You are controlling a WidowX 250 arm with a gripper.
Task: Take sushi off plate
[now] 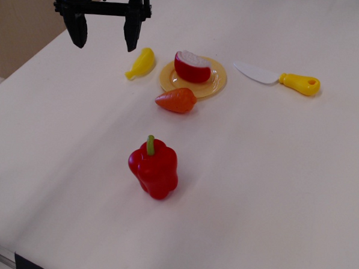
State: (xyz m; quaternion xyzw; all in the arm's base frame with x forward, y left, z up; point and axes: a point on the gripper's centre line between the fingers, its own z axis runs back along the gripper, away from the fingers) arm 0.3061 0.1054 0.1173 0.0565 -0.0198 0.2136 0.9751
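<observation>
Black gripper [105, 35] mine, jaws spread wide, nothing held, hanging above table [277, 165] at upper left. Sushi [191, 66] sits on plate [216, 81], right of me, well apart, white face tilted up and away.

Hazards, my judgement:
- Banana [141, 63] lies between me and plate; low sideways approach may knock it.
- Carrot [176, 100] touches or nearly touches plate front edge; finger may clip it.
- Glossy rounded shell may slip from pinch.
- Light plate may lift or slide along.

Pepper [153, 168] and knife [279, 77] clear of path.
</observation>
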